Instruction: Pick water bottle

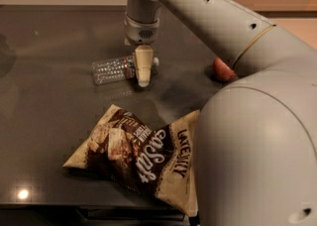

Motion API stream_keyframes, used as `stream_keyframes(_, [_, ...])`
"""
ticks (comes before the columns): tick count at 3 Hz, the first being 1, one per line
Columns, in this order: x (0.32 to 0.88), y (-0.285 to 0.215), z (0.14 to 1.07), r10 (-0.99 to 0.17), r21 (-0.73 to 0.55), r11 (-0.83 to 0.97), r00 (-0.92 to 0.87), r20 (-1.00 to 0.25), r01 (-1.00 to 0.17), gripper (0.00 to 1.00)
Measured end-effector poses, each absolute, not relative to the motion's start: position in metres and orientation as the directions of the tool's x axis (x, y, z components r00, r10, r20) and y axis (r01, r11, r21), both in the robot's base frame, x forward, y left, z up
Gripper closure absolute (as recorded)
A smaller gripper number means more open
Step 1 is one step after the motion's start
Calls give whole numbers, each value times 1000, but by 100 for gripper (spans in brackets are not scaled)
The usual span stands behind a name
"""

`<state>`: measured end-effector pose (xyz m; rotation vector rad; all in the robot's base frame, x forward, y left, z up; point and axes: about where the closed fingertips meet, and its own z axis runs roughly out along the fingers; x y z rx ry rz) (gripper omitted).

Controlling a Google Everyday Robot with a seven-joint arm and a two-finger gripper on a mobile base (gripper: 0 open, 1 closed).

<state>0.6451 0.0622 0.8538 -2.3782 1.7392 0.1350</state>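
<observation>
The water bottle point(111, 70) is small, clear and ribbed. It lies on its side on the dark table point(49, 111), with its white cap end pointing right. My gripper point(143, 81) hangs down from the arm directly in front of the bottle's cap end and covers the neck. Its tip is low, near the table top. I cannot tell whether it touches the bottle.
A brown and cream snack bag point(141, 158) lies flat in front of the bottle, near the table's front edge. A red apple point(224, 71) sits to the right, half hidden behind my arm. My large arm body point(257, 150) fills the lower right.
</observation>
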Motion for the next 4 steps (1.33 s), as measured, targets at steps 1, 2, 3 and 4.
stream_keyframes(1, [643, 70, 849, -929, -92, -315, 327, -174, -944, 0])
stream_keyframes(2, [646, 77, 848, -925, -86, -335, 345, -159, -938, 18])
stream_keyframes(3, [648, 81, 851, -923, -85, -349, 358, -144, -933, 41])
stream_keyframes(4, [649, 80, 855, -921, -88, -357, 367, -132, -930, 64])
